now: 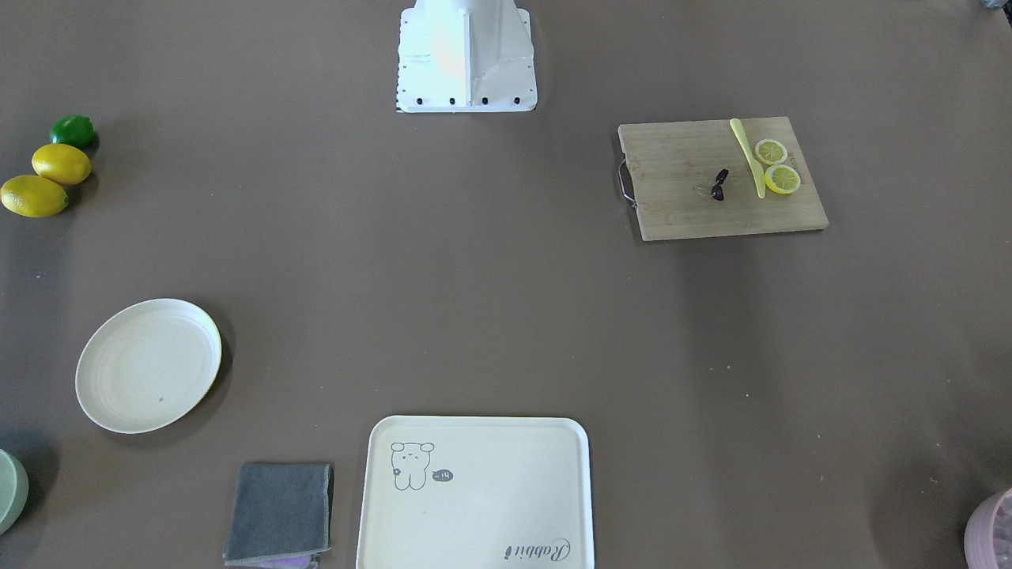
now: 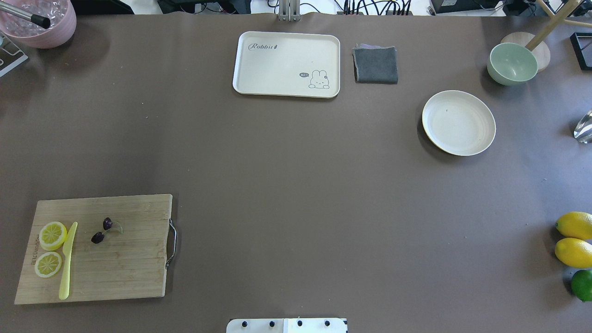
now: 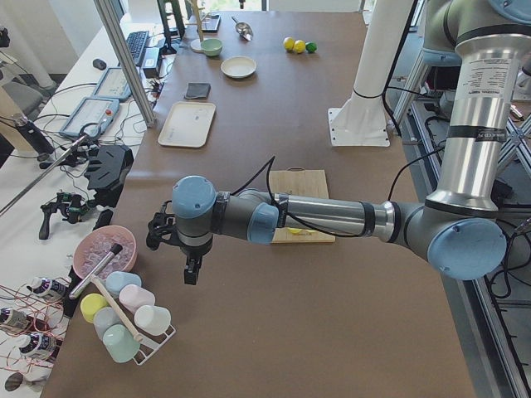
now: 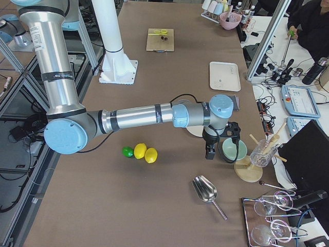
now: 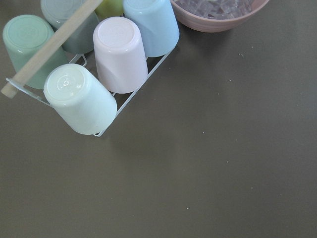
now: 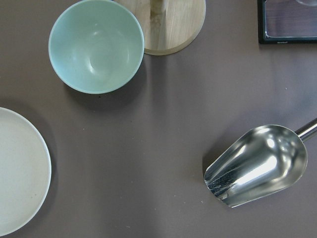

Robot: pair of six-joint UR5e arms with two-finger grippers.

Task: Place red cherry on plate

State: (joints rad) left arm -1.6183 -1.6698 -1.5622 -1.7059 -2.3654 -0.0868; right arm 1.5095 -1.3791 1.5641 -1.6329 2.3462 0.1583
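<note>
Brown table, red cherry [image 2: 98, 237] sitting on the wooden cutting board [image 2: 125, 270] near a yellow knife [image 2: 67, 261], plate [image 2: 458, 122] well apart across the table, left gripper [image 3: 192, 272] and right gripper [image 4: 209, 152] hovering, honestly can't tell if either claw's clenched

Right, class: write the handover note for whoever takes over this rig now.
Left gripper: above the table by the cups; open or shut, cannot tell.
Right gripper: by the green bowl; likewise cannot tell.
Cherry: on the board, beside the knife.
Plate: on the robot's right, no cherry on it.
Done: nothing.
Left: grasp cherry, carry to plate, release.
</note>
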